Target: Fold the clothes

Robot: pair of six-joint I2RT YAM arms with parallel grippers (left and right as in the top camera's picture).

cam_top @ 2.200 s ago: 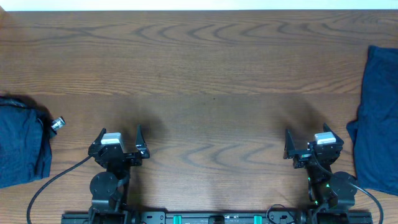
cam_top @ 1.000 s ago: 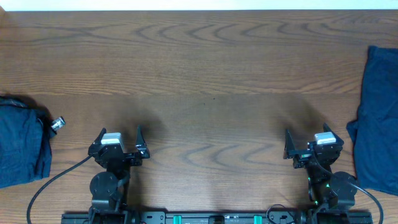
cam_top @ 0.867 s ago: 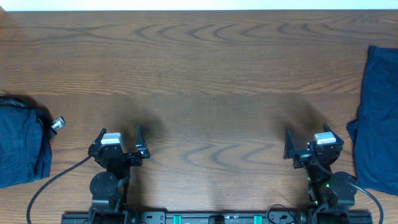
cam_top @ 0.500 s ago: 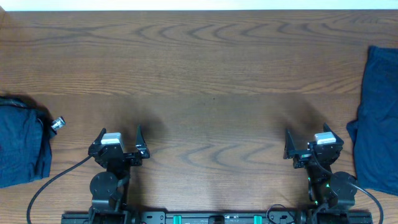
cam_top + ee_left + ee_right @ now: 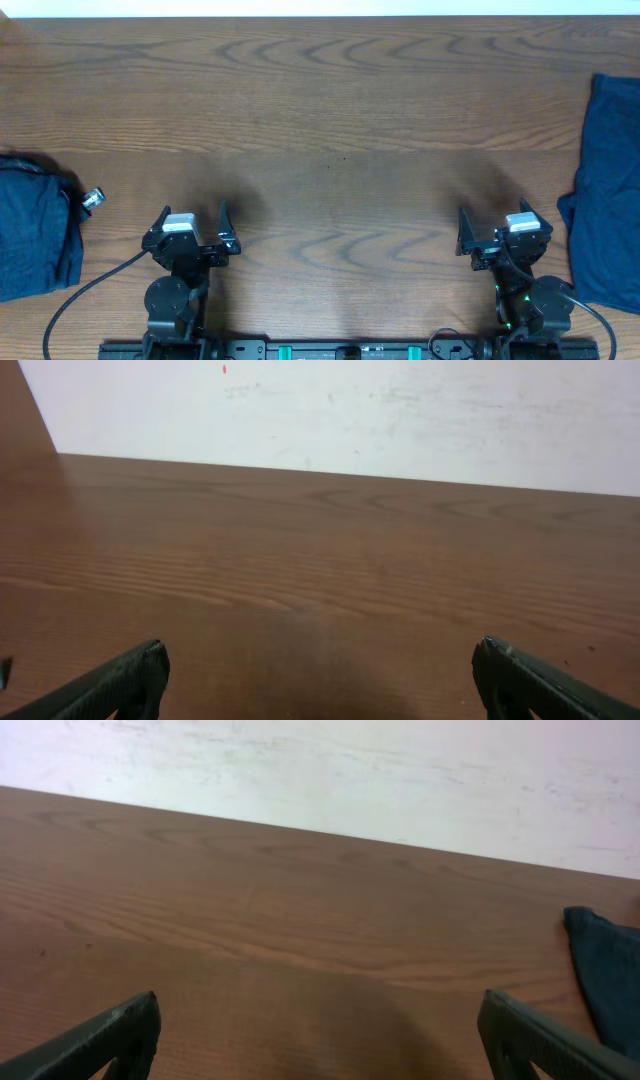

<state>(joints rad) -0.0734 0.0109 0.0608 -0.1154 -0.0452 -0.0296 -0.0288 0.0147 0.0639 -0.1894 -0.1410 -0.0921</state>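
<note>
Two dark navy clothes lie at opposite ends of the table. A crumpled one (image 5: 35, 232) sits at the left edge, and a flatter one (image 5: 605, 190) lies along the right edge, its corner (image 5: 610, 982) showing in the right wrist view. My left gripper (image 5: 193, 212) (image 5: 318, 655) is open near the front edge, over bare wood, right of the crumpled garment. My right gripper (image 5: 492, 215) (image 5: 320, 1005) is also open over bare wood, a little left of the flat garment. Neither touches any cloth.
A small shiny silver knob (image 5: 92, 199) lies just right of the left garment. The brown wooden table (image 5: 340, 120) runs back to a white wall (image 5: 350, 410). Both arm bases stand on a rail at the front edge (image 5: 330, 350).
</note>
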